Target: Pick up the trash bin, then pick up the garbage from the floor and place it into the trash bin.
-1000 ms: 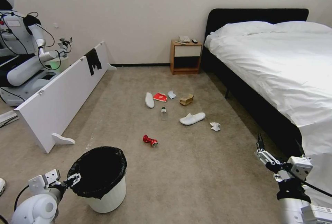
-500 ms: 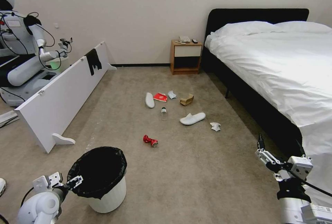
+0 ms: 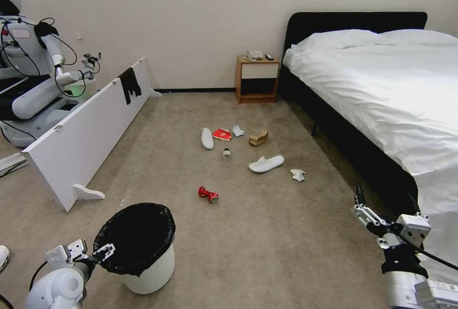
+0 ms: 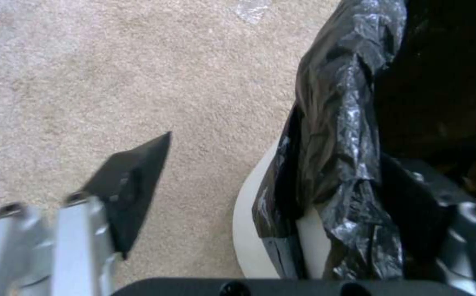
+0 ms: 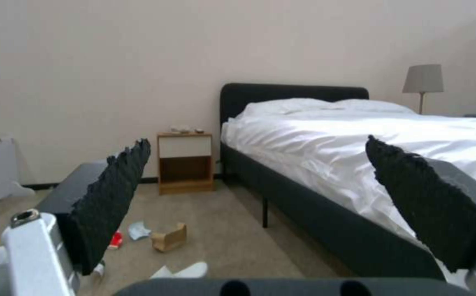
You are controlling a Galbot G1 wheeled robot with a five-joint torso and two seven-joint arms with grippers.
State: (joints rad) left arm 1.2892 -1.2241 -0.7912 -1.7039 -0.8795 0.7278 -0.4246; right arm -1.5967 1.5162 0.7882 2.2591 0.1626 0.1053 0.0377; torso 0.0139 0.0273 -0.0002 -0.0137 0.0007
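The left gripper (image 3: 106,251) sits at the near-left rim of the trash bin (image 3: 145,271), its jaws spread wide and straddling the rim: one finger (image 4: 131,185) outside over the floor (image 3: 267,251), the other inside against the black bag (image 4: 336,156) (no squeeze on the rim visible). The bin stands upright at near left. The right gripper (image 3: 381,206) hangs at near right beside the bed (image 3: 381,99), jaws wide apart and empty. Farther out, mid-floor, lies the garbage: a crushed red can (image 3: 208,194) nearest, then a clear bottle (image 3: 226,156), two white slippers (image 3: 266,164), a red packet (image 3: 222,134), a brown paper bag (image 3: 258,137) and crumpled tissue (image 3: 298,174).
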